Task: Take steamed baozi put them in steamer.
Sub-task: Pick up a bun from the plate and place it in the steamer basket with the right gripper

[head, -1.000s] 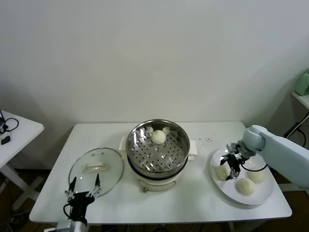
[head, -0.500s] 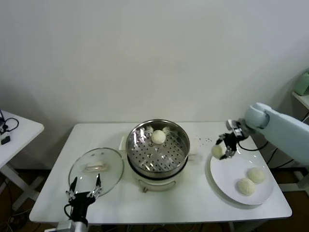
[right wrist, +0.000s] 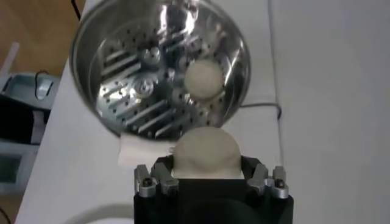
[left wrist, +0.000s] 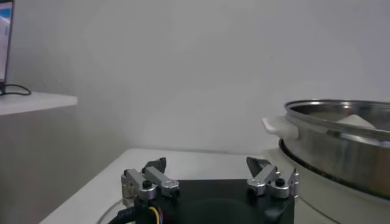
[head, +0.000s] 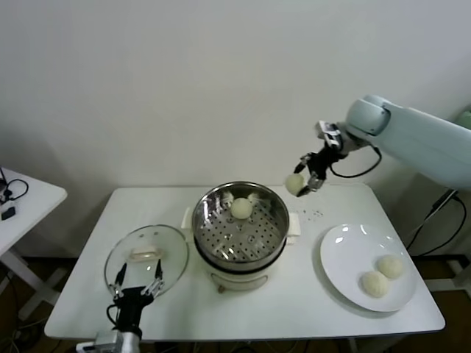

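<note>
the right gripper [head: 307, 176] is up in the air just beside the far right rim of the steamer [head: 240, 229], its fingers closed on one smooth round cream-white baozi [head: 295, 184]. the steamer is a shiny round steel pot with a perforated floor, and one bun [head: 242, 208] lies inside it. two more buns [head: 382, 276] rest on the flat white plate [head: 340, 254]. the left gripper [head: 135, 291] waits low near the glass lid [head: 146, 252], its fingers spread, and seems apart from it.

Flat glass lid [head: 146, 254] lying on white counter [head: 309, 309]; white plate [head: 346, 257] on the opposite side; small side table [head: 22, 202] well apart.
</note>
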{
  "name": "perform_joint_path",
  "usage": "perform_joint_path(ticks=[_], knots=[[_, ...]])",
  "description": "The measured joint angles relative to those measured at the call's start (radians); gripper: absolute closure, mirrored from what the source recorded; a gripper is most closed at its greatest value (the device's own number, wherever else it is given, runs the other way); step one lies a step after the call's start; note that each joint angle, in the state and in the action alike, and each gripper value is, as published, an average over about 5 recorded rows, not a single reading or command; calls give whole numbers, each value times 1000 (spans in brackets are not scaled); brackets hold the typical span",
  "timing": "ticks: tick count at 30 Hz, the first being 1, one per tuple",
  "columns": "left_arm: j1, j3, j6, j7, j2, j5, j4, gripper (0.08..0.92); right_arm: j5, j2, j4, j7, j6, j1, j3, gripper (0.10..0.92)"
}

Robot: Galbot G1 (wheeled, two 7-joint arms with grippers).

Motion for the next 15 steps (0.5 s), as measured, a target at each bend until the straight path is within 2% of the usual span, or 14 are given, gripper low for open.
perform_joint_path(ticks=[15], knots=[[-7, -2, -2, 22, 22, 14, 5, 177, 70, 265, -58, 39, -43, -53, -24, 313]])
